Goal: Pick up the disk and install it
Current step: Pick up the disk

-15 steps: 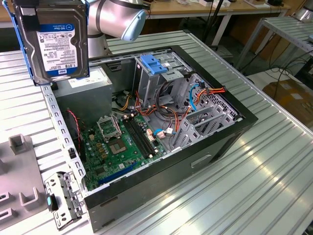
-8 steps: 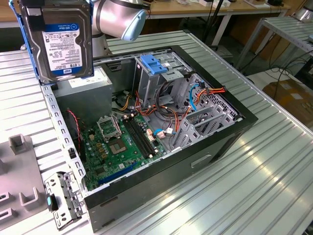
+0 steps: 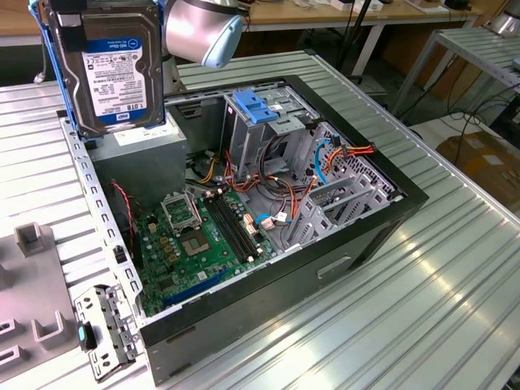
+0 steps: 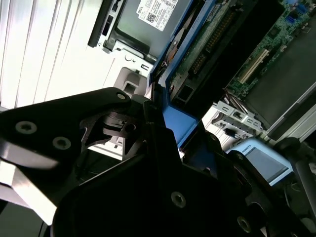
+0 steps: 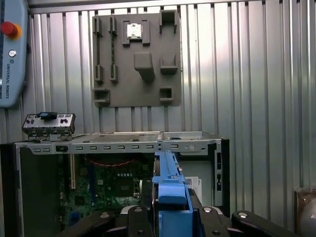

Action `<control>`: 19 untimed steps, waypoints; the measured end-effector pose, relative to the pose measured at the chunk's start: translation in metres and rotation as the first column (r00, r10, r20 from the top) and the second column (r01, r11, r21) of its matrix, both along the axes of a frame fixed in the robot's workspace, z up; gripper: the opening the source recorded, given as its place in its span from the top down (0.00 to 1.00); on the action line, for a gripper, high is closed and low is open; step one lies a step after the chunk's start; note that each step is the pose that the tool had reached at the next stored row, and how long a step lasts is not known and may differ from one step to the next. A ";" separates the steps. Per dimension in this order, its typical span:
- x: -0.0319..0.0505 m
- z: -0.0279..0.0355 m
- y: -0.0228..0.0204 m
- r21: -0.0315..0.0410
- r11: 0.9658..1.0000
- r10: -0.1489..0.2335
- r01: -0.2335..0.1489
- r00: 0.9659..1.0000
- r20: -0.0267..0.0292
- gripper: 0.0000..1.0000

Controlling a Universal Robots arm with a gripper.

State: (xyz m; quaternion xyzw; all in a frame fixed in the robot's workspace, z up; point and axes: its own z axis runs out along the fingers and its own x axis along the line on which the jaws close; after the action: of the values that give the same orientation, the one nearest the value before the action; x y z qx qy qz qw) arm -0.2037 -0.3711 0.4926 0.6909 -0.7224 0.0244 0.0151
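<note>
- The hand (image 5: 170, 219) is clamped on the disk (image 3: 114, 69), with black fingers (image 5: 133, 222) pressed against its blue side rail (image 4: 177, 126) from either side.
- The disk hangs upright in the air at the exterior view's left, label facing that camera, above the grey power-supply box (image 3: 138, 158). Whether its lower edge touches the box I cannot tell.
- Below lies the open computer case (image 3: 244, 313) on the ribbed metal desk (image 3: 422, 309).
- Inside the case, the drive cage (image 3: 284, 122) stands well apart from the disk, with a bare blue bracket (image 3: 253, 107) on top.
- Orange, red and blue cables (image 3: 284, 191) crowd the space between the cage and the green motherboard (image 3: 199, 240).
- The arm's silver joint (image 3: 203, 28) sits just beside the disk, over the case's back edge.
- On the desk beside the case lie a small metal bracket panel (image 3: 101, 329) near one corner and a grey fixture plate (image 5: 136, 59) farther out.
- A grey pendant with a red button (image 5: 12, 54) rests on the desk, off to one side of the plate.
</note>
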 end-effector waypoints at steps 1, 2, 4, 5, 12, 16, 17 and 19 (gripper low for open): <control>0.0012 -0.0001 -0.0006 0.000 1.000 0.000 0.000 1.000 0.000 0.63; 0.0026 -0.0004 -0.0018 0.001 1.000 0.000 0.000 1.000 0.000 0.63; 0.0041 -0.0007 -0.0036 0.009 1.000 0.000 0.000 1.000 0.000 0.63; 0.0054 -0.0009 -0.0052 0.019 1.000 0.000 0.000 1.000 0.000 0.63; 0.0118 -0.0021 -0.0190 0.044 0.999 0.000 0.000 1.000 0.000 0.63; 0.0271 -0.0027 -0.0213 0.044 0.999 0.000 0.000 1.000 0.000 0.63; 0.0345 -0.0029 -0.0217 0.044 0.999 0.000 0.000 1.000 0.000 0.63; 0.0453 -0.0032 -0.0225 0.044 0.999 0.000 0.000 1.000 0.000 0.63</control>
State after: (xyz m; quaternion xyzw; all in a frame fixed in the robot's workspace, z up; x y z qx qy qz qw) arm -0.1584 -0.3935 0.4894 0.6911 -0.7227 0.0086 0.0000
